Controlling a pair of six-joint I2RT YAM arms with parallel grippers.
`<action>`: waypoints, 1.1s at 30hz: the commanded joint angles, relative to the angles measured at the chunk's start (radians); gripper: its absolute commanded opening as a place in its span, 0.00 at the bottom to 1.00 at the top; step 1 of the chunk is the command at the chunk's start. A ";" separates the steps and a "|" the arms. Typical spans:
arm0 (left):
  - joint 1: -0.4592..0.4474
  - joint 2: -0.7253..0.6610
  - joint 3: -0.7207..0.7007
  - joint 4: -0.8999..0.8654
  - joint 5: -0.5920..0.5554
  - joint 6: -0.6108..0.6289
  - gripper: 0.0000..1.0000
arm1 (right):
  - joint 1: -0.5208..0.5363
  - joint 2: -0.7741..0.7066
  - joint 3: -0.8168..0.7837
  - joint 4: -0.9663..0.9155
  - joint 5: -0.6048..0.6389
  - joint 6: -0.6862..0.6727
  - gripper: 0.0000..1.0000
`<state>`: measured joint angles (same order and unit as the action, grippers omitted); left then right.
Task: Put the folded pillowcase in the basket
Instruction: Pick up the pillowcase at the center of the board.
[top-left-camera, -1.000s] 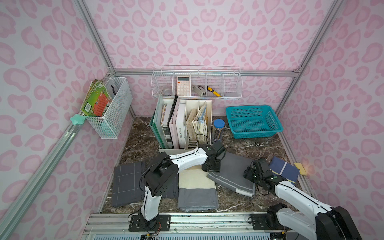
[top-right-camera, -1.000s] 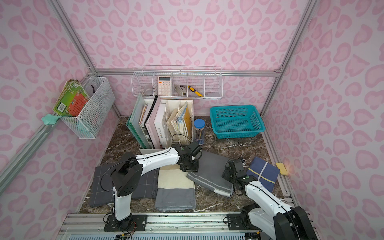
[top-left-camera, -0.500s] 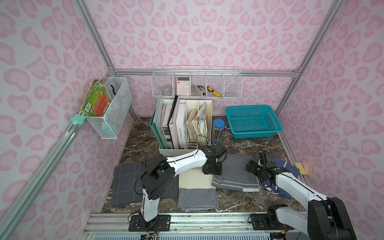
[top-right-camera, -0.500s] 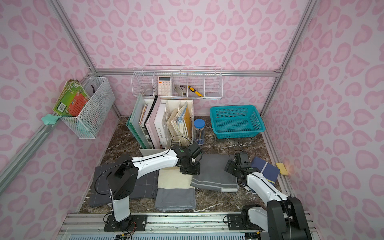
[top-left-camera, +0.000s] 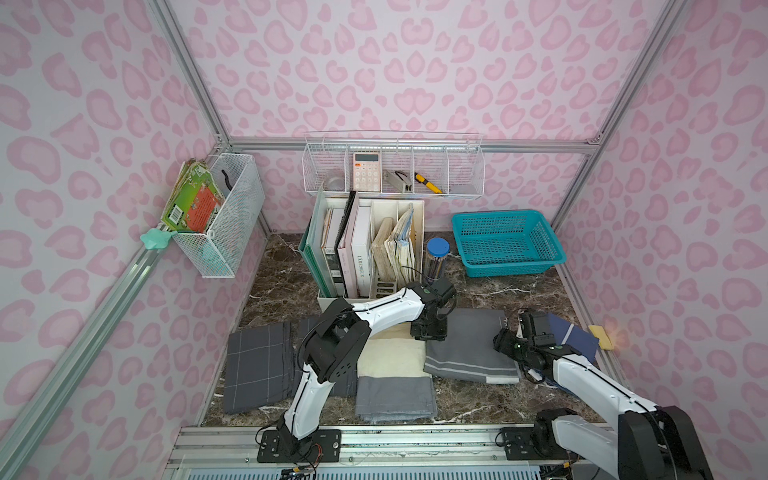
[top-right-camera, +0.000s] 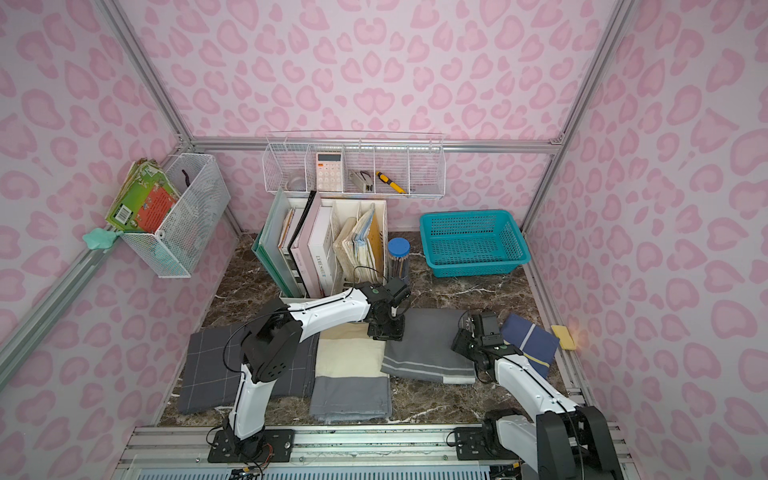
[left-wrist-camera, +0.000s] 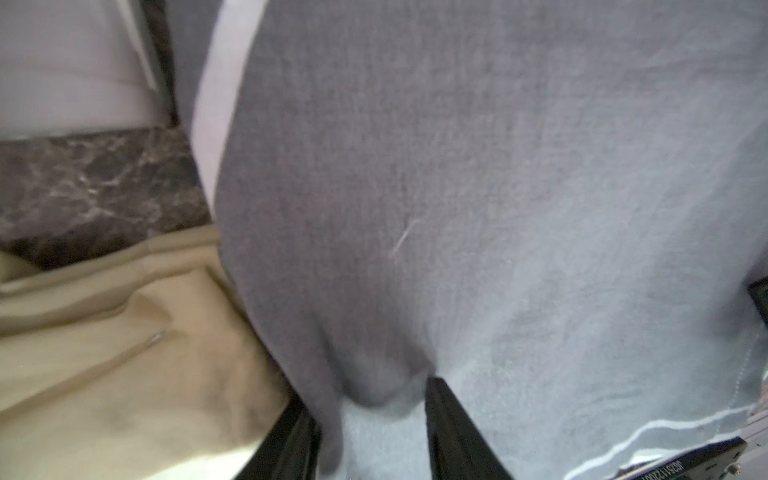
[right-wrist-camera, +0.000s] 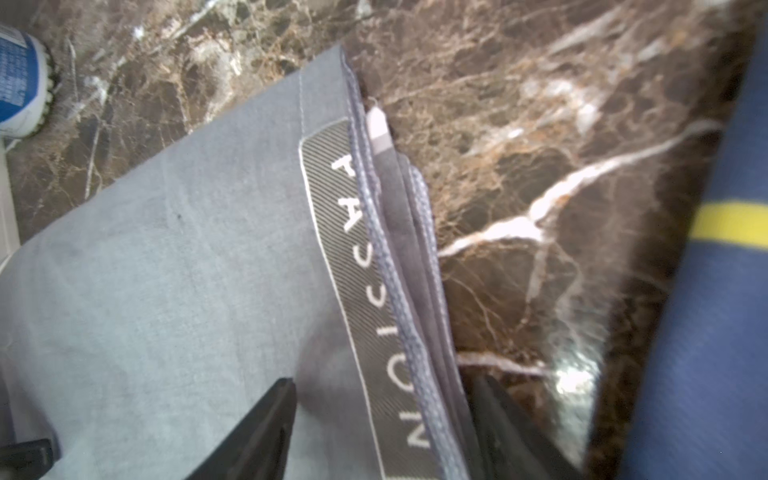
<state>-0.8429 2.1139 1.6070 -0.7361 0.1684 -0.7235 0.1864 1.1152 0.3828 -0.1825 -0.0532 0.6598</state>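
pillowcase: I see the folded pillowcase (top-left-camera: 469, 351) (top-right-camera: 428, 353), grey with a pale stripe, lying flat on the marble table (top-left-camera: 498, 291) between my two arms. Its left edge lies against the cream-and-grey cloth (top-left-camera: 392, 361) (top-right-camera: 349, 357).
basket: the teal basket (top-left-camera: 511, 268) (top-right-camera: 478, 268) stands at the far right of the table, well apart from the pillowcase, with bare marble between them.
left arm: the left gripper (top-left-camera: 430, 332) (top-right-camera: 386, 332) points down onto the far left corner of the pillowcase.
left arm, wrist view: the left gripper (left-wrist-camera: 374, 436) has its fingers (left-wrist-camera: 457, 436) partway together, and a ridge of grey cloth (left-wrist-camera: 457, 208) is bunched up between them. I cannot tell whether it is truly clamped.
right arm: the right gripper (top-left-camera: 507, 343) (top-right-camera: 461, 340) sits low at the right edge of the pillowcase.
right arm, wrist view: the right gripper (right-wrist-camera: 382, 432) is spread wide, astride the layered cloth edge that carries a woven label (right-wrist-camera: 357, 270). One finger (right-wrist-camera: 257, 428) is over the grey cloth (right-wrist-camera: 166, 291); the other is on the marble side.
neighbours: a navy cloth with a yellow stripe (top-left-camera: 573, 340) (top-right-camera: 528, 340) (right-wrist-camera: 706, 291) lies just right of the right gripper. A checked dark cloth (top-left-camera: 257, 365) lies at the left. A file rack of books (top-left-camera: 370, 245) stands behind the left gripper, with a blue-lidded jar (top-left-camera: 436, 257) just beside it.
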 joint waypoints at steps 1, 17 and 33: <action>-0.016 -0.007 0.015 0.001 0.012 0.005 0.36 | 0.002 0.009 -0.005 -0.022 -0.054 0.018 0.58; -0.052 -0.035 0.074 -0.011 -0.064 0.013 0.00 | -0.004 -0.103 0.082 -0.100 0.033 -0.010 0.00; -0.015 0.012 0.036 0.015 -0.003 -0.062 0.59 | -0.067 -0.102 0.059 -0.083 0.050 -0.034 0.00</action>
<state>-0.8577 2.1109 1.6325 -0.7387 0.1246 -0.7811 0.1223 1.0088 0.4488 -0.2958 0.0147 0.6262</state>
